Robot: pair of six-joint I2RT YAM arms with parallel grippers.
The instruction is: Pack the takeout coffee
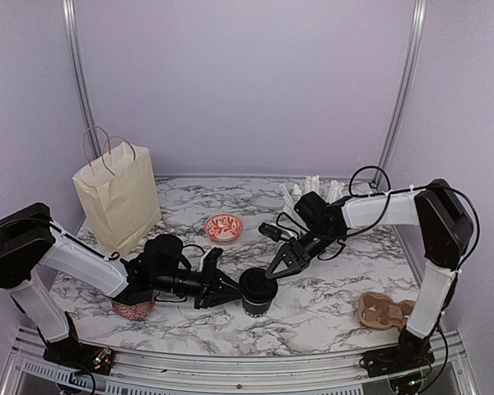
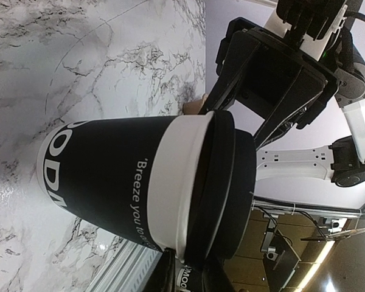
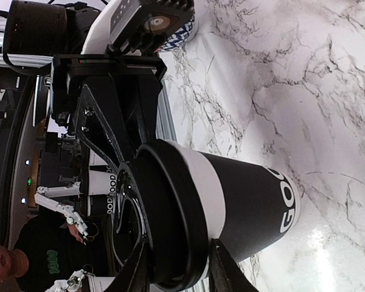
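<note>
Lidding is in hand: the cup (image 1: 257,300) stands at lower centre of the top view, its lid (image 1: 257,281) on but seemingly not pressed home. The right gripper (image 1: 278,267) clamps the lid's rim, while the left gripper (image 1: 224,288) sits nearly closed at its edge, and I cannot tell whether it grips. Next: press down evenly. Print reads "'Breeze you to" and "GOO" — the rest is hidden.

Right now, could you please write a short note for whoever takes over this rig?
The cup stands mid-table with the lid on top; paper bag rear left, cardboard carrier front right.
The left hand straddles the rim, grip unclear.
The right hand is shut on the lid, opposite side.
Done: lid placed, seating unconfirmed.
To do: press it home, pack the cup.
</note>
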